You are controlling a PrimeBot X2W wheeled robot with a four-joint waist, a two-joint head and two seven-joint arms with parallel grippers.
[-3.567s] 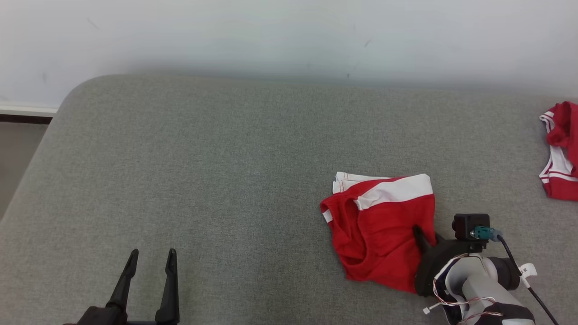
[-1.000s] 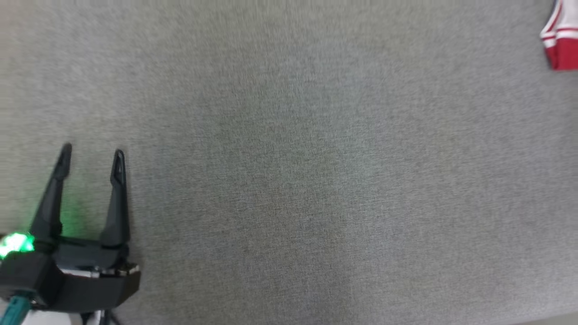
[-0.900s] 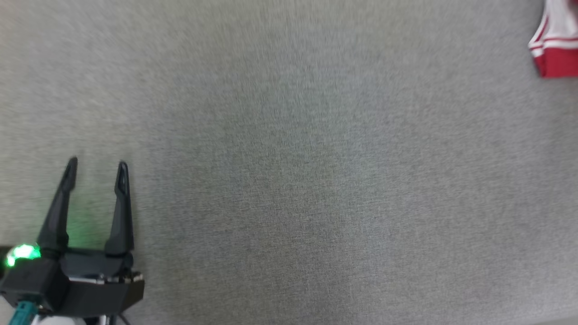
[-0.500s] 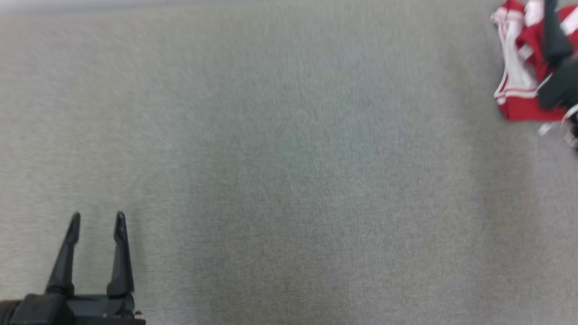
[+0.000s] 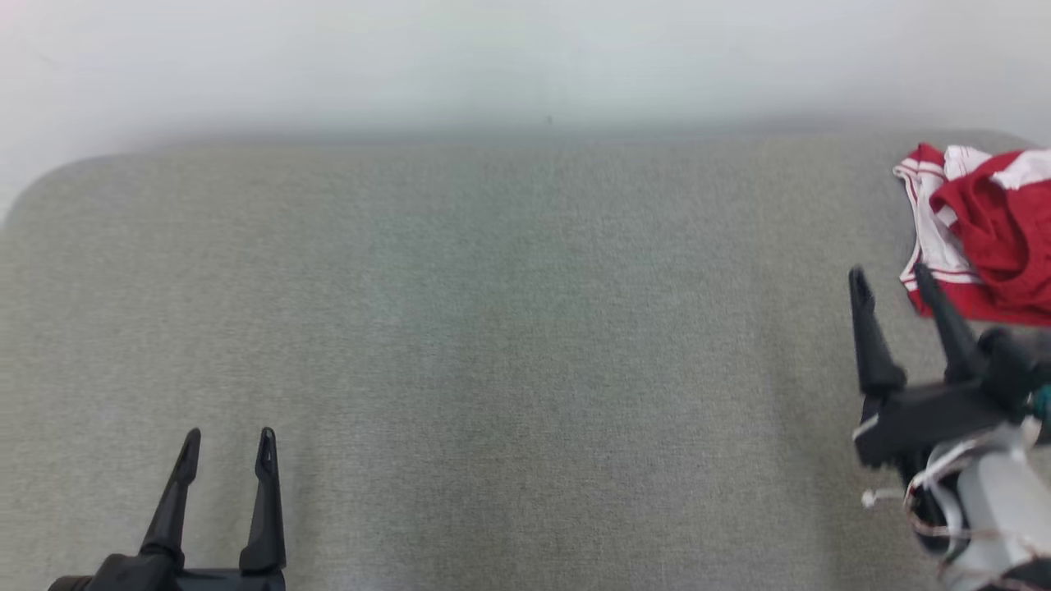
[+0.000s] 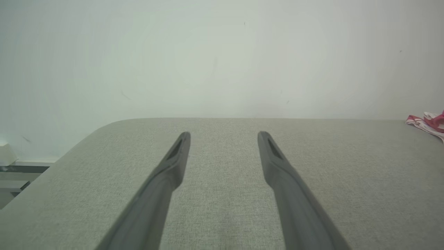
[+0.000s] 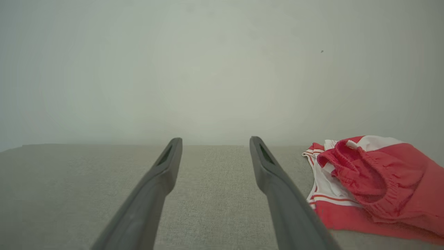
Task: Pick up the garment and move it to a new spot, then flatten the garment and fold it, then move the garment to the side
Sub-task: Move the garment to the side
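Garment point(image 5: 989, 226) just beside right claw point(image 5: 890, 277)

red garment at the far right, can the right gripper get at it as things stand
Probably yes: the right gripper is open, beside the red garment, with nothing lying between them.

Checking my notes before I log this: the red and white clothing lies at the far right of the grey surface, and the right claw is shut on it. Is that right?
Not quite. The right claw is open, with nothing between its fingers, as the right wrist view shows. The red and white clothing does lie at the far right of the grey surface.
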